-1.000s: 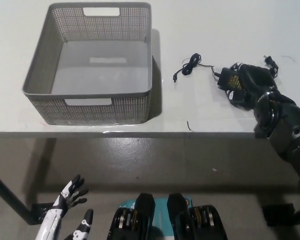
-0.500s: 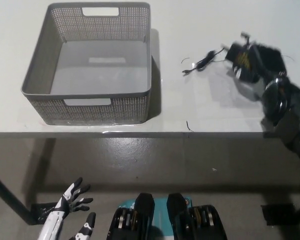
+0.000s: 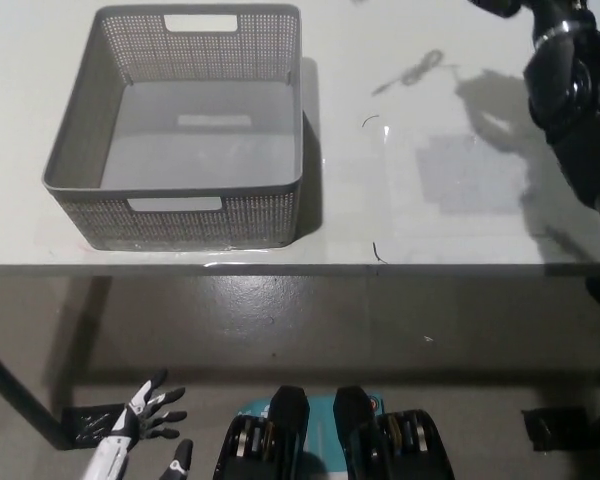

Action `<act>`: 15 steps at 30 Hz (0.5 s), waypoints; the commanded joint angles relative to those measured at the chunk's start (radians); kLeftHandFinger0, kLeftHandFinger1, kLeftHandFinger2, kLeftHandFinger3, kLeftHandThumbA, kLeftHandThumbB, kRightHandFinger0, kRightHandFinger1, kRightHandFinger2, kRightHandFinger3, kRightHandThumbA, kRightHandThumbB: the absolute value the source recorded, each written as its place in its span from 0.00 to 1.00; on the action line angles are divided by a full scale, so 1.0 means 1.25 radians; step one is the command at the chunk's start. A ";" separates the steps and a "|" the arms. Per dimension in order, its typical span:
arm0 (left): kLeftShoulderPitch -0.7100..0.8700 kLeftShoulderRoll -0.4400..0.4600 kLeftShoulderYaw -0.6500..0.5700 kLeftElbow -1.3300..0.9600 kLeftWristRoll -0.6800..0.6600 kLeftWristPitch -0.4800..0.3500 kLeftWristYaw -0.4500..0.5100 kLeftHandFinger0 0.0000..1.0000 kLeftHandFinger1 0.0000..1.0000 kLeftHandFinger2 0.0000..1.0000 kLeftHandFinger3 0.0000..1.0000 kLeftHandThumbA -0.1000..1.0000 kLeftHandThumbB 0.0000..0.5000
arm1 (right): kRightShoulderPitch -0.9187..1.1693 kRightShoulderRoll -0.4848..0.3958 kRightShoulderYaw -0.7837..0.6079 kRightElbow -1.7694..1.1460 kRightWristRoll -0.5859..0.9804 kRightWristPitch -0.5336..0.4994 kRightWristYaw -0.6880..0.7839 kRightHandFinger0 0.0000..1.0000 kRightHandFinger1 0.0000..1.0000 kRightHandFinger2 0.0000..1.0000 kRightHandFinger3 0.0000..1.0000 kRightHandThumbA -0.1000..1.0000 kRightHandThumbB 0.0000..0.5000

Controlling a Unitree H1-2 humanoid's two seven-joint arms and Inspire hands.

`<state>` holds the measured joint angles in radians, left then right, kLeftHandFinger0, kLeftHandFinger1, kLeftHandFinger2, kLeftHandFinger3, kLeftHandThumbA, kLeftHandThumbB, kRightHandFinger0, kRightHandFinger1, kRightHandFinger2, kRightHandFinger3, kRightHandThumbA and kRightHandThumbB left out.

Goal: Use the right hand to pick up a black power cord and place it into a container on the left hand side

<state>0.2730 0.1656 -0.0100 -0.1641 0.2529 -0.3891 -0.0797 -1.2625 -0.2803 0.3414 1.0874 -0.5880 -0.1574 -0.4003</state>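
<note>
My black right arm (image 3: 570, 90) reaches up along the right side, and my right hand (image 3: 498, 6) is cut off by the top edge. The black power cord (image 3: 412, 72) shows only as a thin, blurred grey shadow trailing left below that hand, on the table. Its adapter block is out of sight past the top edge, in the hand's hold. The grey perforated basket (image 3: 180, 215) stands empty on the table's left part. My white left hand (image 3: 145, 420) rests low at the lower left, below the table, fingers spread.
The white table (image 3: 460, 220) ends at a front edge running across the picture's middle. Two tiny dark scraps (image 3: 370, 120) lie right of the basket. The arm's shadow falls on the table's right part. Below the edge is grey floor.
My right arm has risen up and away from the table, taking the adapter and cord with it; the spot where they lay is bare. My left hand has barely shifted.
</note>
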 commanded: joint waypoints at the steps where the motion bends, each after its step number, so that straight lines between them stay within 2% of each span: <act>1: 0.015 0.013 -0.005 0.002 0.003 -0.050 0.012 0.69 0.75 0.88 1.00 0.70 0.44 | -0.067 0.030 -0.008 -0.089 0.007 0.000 0.006 0.00 0.37 0.74 0.80 0.00 0.39; 3: 0.017 0.010 -0.007 0.007 0.001 -0.058 0.013 0.70 0.76 0.90 1.00 0.73 0.44 | -0.069 0.053 -0.005 -0.120 0.003 0.024 0.019 0.00 0.41 0.77 0.86 0.00 0.39; 5: 0.016 0.011 -0.009 0.010 0.002 -0.064 0.015 0.70 0.76 0.91 1.00 0.75 0.44 | -0.073 0.071 0.001 -0.133 -0.001 0.007 0.016 0.00 0.42 0.77 0.88 0.00 0.41; 8: 0.017 0.009 -0.011 0.011 -0.001 -0.065 0.013 0.71 0.77 0.92 1.00 0.76 0.45 | -0.074 0.098 0.010 -0.158 -0.010 0.017 0.025 0.00 0.39 0.75 0.80 0.00 0.43; 11: 0.011 0.005 -0.020 0.020 -0.005 -0.064 0.012 0.72 0.77 0.93 1.00 0.76 0.45 | -0.068 0.140 0.021 -0.199 -0.015 0.044 0.050 0.00 0.31 0.72 0.70 0.00 0.39; 14: 0.014 0.010 -0.029 0.023 0.014 -0.065 0.026 0.72 0.76 0.92 1.00 0.77 0.46 | -0.065 0.175 0.030 -0.204 -0.021 0.047 0.055 0.00 0.31 0.76 0.73 0.00 0.39; 15: 0.017 0.012 -0.033 0.023 0.017 -0.065 0.028 0.72 0.76 0.92 1.00 0.75 0.45 | -0.061 0.187 0.033 -0.210 -0.021 0.046 0.064 0.00 0.33 0.77 0.75 0.00 0.39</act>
<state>0.2858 0.1656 -0.0405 -0.1288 0.2567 -0.4274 -0.0771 -1.2629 -0.0791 0.3710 0.8790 -0.6030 -0.1202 -0.3496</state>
